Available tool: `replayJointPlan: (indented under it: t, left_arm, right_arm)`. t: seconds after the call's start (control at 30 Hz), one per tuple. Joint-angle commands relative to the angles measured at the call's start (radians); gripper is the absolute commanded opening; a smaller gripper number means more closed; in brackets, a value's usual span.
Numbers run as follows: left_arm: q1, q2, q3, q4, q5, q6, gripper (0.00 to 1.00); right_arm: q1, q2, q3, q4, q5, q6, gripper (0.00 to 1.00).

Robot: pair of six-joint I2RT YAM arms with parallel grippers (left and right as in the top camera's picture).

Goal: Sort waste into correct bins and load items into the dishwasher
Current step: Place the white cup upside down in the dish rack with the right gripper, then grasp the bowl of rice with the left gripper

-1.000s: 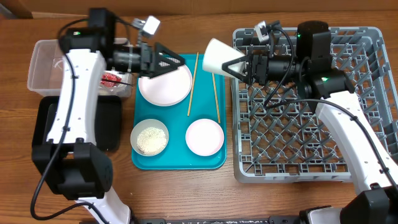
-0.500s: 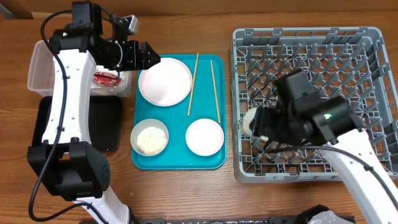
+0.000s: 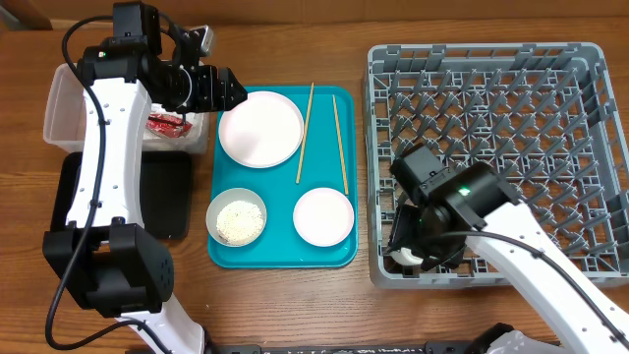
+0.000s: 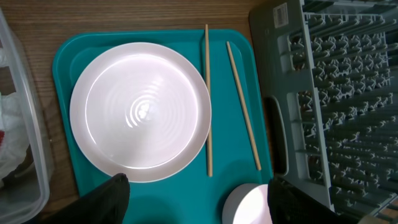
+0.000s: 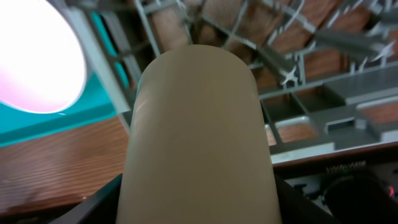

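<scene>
No writing is legible; a pale sticker (image 4: 283,11) on the grey dish rack (image 4: 348,99) corner is blurred; the red wrapper (image 3: 165,123) print is too small.

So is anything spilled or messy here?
Nothing is spilled. The rice sits inside its bowl on the teal tray. The two chopsticks lie loose beside the plate, splayed apart rather than paired. The cup in the right gripper looks fine.

A wooden table (image 3: 295,315) is seen carrying four things. At the left a clear plastic tub (image 3: 59,103) is set, with a shallow black tray (image 3: 169,197) just beside it, nearer the arm's base. A teal tray (image 3: 280,248) is laid in the middle, and a grey dish rack (image 3: 491,49) is placed at the right.
</scene>
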Motion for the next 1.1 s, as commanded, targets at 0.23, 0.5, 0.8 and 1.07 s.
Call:
replayJointPlan:
  t: [0.23, 0.5, 0.8, 1.07]
  left_arm:
    - [-0.008, -0.007, 0.021, -0.005, -0.024, -0.005, 0.73]
    - [-0.008, -0.010, 0.268, -0.219, -0.023, 0.013, 0.68]
    - [-0.120, -0.071, 0.465, -0.552, -0.233, -0.057, 0.59]
    - [-0.443, -0.108, -0.100, -0.435, -0.589, -0.359, 0.60]
  right_arm:
    - [0.000, 0.077, -0.027, 0.120, -0.005, -0.004, 0.86]
    - [-0.127, 0.074, 0.140, 0.166, -0.005, -0.136, 0.85]
    - [-0.139, 0.071, 0.290, 0.174, 0.075, -0.214, 0.88]
    - [-0.139, 0.071, 0.290, 0.175, 0.086, -0.214, 0.91]
